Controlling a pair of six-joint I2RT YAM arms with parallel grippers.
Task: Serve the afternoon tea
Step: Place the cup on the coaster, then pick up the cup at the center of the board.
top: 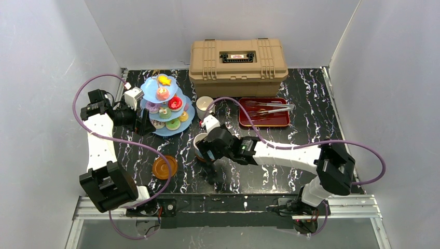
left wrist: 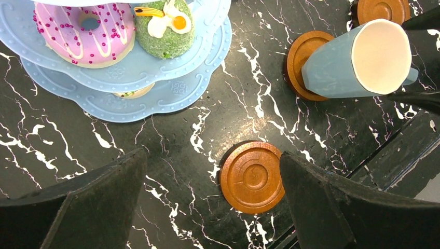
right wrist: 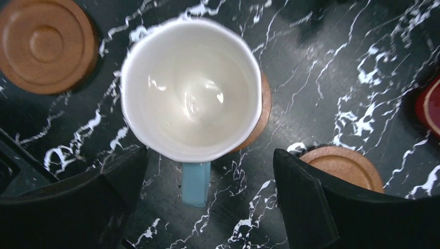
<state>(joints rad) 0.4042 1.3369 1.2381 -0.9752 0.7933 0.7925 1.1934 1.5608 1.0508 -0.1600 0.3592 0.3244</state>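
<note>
The light-blue mug (right wrist: 191, 88) stands upright on its brown saucer (right wrist: 264, 110) near the middle of the table (top: 233, 179), so the right gripper (right wrist: 208, 174) hangs above its handle with jaws spread and empty (nothing needs holding), while the left gripper (left wrist: 211, 155), likewise open, hovers beside the cake stand (left wrist: 171, 91).

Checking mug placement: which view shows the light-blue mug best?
Left wrist: the light-blue mug shows wall, rim and saucer beneath. Right wrist looks straight into it; top external shows it small, at the right gripper.
</note>
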